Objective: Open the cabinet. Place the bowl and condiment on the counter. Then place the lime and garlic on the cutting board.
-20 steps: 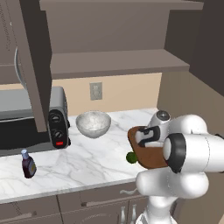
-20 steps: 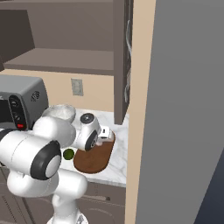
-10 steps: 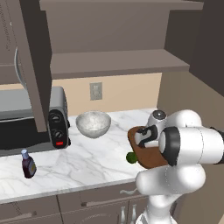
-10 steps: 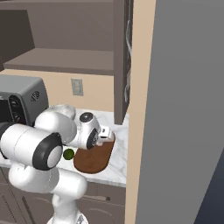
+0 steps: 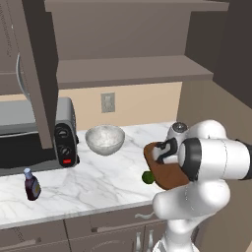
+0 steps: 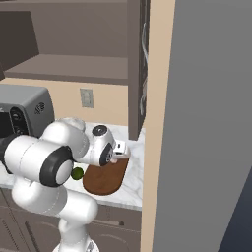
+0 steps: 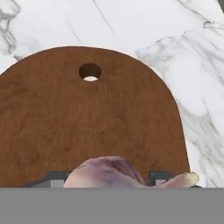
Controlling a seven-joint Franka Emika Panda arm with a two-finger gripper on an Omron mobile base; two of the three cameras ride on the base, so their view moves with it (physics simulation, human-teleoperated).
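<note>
Garlic [image 7: 105, 173] sits clamped between the half-closed gripper [image 7: 107, 177] fingers, above the cutting board [image 7: 87, 127].

From my station the light reads even and soft with no glare, brightest on the counter [image 5: 98, 179] and dimmer inside the cabinet [image 5: 128, 39] above its shelf. I note only faint shadows under the bowl [image 5: 105, 140] and along the cutting board [image 7: 87, 127] edge. All views are coarse and slightly soft, and the garlic [image 7: 107, 173] at the hand view's bottom edge looks blurred.
</note>
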